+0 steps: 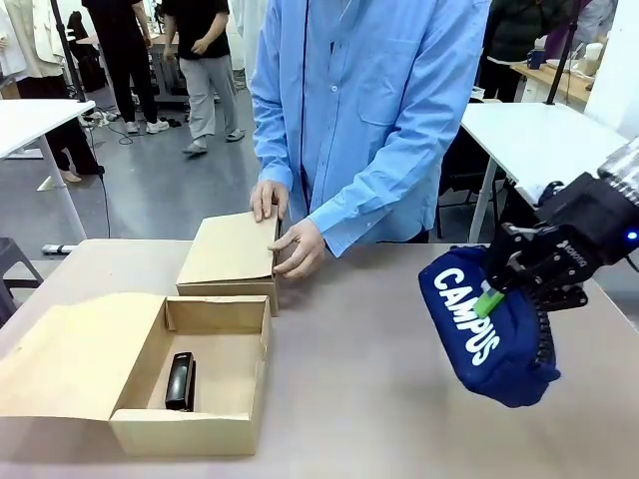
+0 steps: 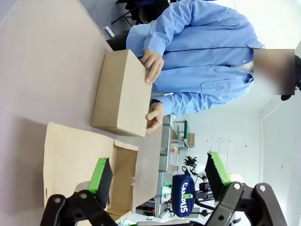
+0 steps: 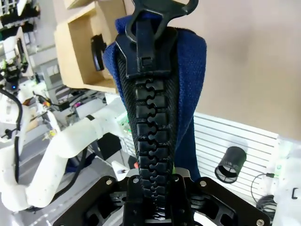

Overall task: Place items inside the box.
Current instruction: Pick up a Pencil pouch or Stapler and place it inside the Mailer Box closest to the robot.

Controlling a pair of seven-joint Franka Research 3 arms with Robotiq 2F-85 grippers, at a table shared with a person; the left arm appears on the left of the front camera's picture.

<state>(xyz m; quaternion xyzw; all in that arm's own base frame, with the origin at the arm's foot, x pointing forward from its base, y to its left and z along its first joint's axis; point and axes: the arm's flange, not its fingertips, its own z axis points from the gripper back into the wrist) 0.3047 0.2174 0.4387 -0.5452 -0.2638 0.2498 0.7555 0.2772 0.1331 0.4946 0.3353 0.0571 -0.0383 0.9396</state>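
The right end effector point(image 1: 496, 296) is clamping the navy zip pouch point(image 1: 479, 329) at its top edge. Its jaws are pinched narrow on the fabric and one green pad point(image 1: 487, 299) is showing against the blue. The pouch is hanging below and in front of it, tilted, over the right side of the bench point(image 1: 359, 379) and well apart from the boxes. In the right wrist view the pouch's black zip point(image 3: 150, 117) is running straight up out of the closed fingers, with the blue cloth point(image 3: 193, 70) bulging on either side.

The left end effector point(image 2: 159, 175) is standing wide with nothing between its pads, pointing nearly level toward the person and the boxes.

White capitals reading "CAMPUS" are running along the side of the pouch. Small print on the right end effector's body is showing too small to read.

One pouch is being held. One black stapler point(image 1: 181, 381) is lying on the floor of the open box point(image 1: 190, 431), near its left wall. Two cardboard boxes are sitting on the bench: the open one at the near left with its lid flap laid out flat, and a closed box point(image 1: 230, 249) just behind it. A person in a blue shirt is resting two hands on the closed box, one hand point(image 1: 268, 198) at its far edge and the other hand point(image 1: 300, 249) at its right end.
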